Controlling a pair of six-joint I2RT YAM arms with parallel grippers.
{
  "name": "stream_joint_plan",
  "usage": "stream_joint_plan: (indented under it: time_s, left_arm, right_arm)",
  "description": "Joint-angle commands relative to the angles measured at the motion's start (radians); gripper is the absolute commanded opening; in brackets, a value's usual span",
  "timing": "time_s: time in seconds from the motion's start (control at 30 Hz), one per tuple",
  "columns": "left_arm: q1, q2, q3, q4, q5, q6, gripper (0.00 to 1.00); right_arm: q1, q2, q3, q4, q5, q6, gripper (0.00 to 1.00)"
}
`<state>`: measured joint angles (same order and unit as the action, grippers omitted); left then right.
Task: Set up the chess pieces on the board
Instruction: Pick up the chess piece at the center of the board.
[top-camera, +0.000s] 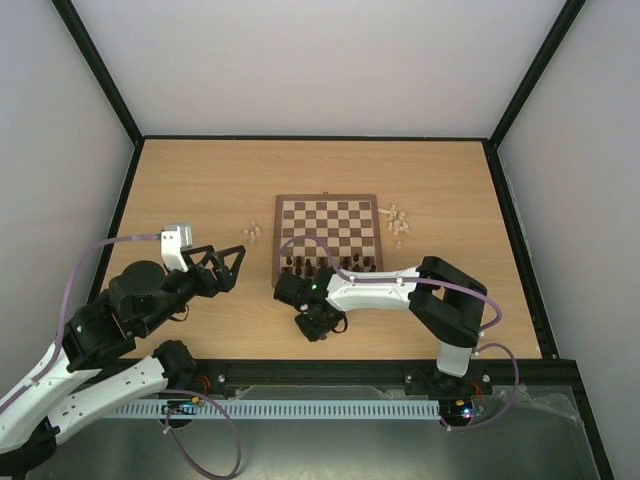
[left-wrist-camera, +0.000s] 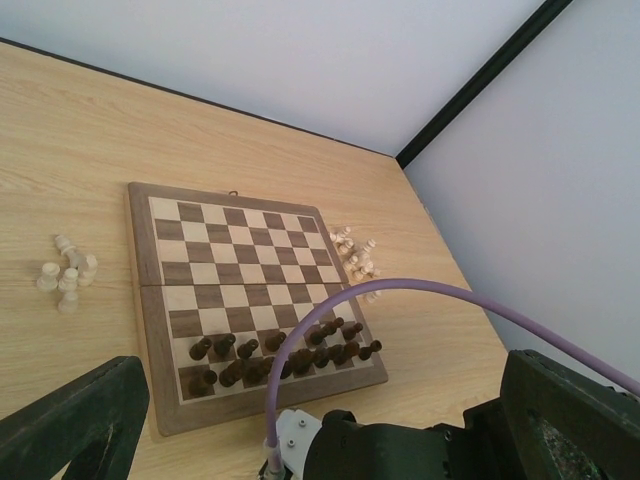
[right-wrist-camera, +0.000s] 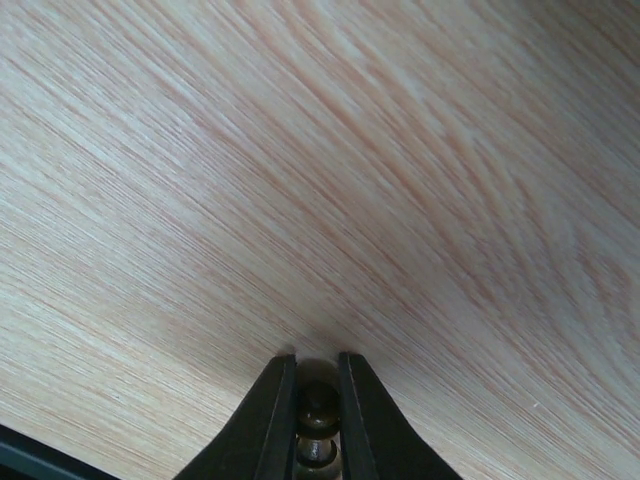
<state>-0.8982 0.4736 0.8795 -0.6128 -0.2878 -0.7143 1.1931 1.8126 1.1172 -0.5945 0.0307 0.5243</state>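
- Chessboard (top-camera: 328, 215) is set about the middle of the light wood tabletop (top-camera: 200, 180), its edges square to the table's edges.
- Dark brown chessmen (left-wrist-camera: 280, 355) are stood in two rows along the board's near edge.
- Pale chessmen (top-camera: 397, 224) are heaped on the tabletop just beside the board's right edge, by its far right corner. A smaller pale cluster (top-camera: 250, 232) lies off the left edge.
- The right gripper (right-wrist-camera: 317, 362) is held low over bare tabletop just off the board's near edge, toward its near left corner.
- Its jaws are clenched on a single dark chessman (right-wrist-camera: 320, 405), which is seated between the two fingers just behind their tips.
- The left gripper (top-camera: 215, 262) is held well to the left of the board, jaws spread wide with nothing between them.
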Motion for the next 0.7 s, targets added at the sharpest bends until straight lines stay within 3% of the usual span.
stream_joint_plan:
  time_s: [0.0,0.17,0.67]
  left_arm:
    - [-0.002,0.009,-0.008,0.012,0.004,0.007,0.99]
    - [-0.003,0.020,-0.012,0.026,-0.004,0.015,0.99]
    - [-0.002,0.149,-0.001,0.136,0.069,0.029,0.99]
  right_arm:
    - [0.005,0.007,-0.020,-0.003,0.026,0.006,0.10]
    - [-0.021,-0.065,-0.004,0.006,0.036,0.000,0.09]
    - [-0.255,-0.604,-0.073,0.120,-0.044,-0.024,0.09]
